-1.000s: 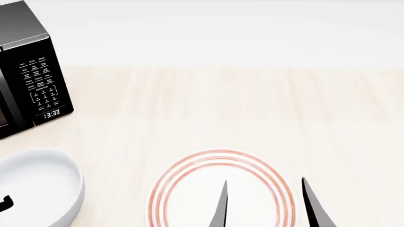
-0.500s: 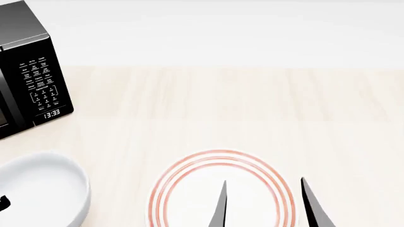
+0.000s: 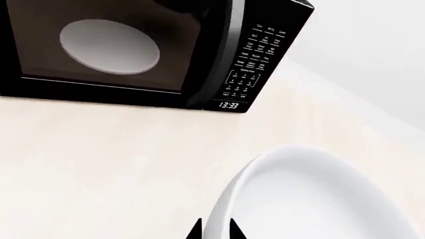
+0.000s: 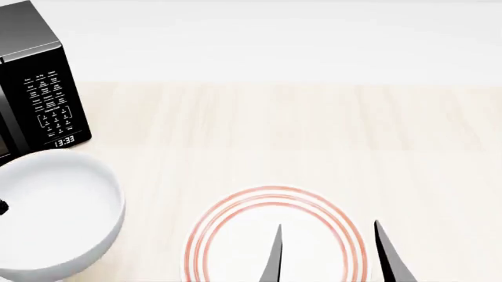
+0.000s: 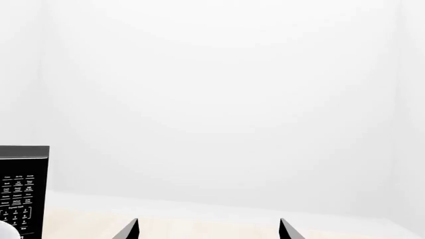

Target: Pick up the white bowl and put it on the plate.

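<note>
The white bowl (image 4: 55, 211) hangs lifted at the head view's left edge, in front of the microwave's lower corner. My left gripper (image 3: 214, 220) is shut on the bowl (image 3: 319, 194), one finger on each side of its rim wall; in the head view only a dark sliver of that gripper shows. To the right of the bowl, the plate (image 4: 271, 191) with red-orange rings lies flat on the table near the front edge. My right gripper (image 4: 328, 224) stands open above the plate's right half, empty, and is also open in its wrist view (image 5: 209, 220).
A black microwave (image 4: 39, 88) stands at the back left, its keypad facing the bowl; a pale dish shows through its window (image 3: 109, 46). The light wood table (image 4: 314, 129) stretches back to a white wall (image 5: 219, 99).
The bowl has risen off the table and shifted a little right toward the plate, held by my left gripper. The right gripper and the plate have not moved.
</note>
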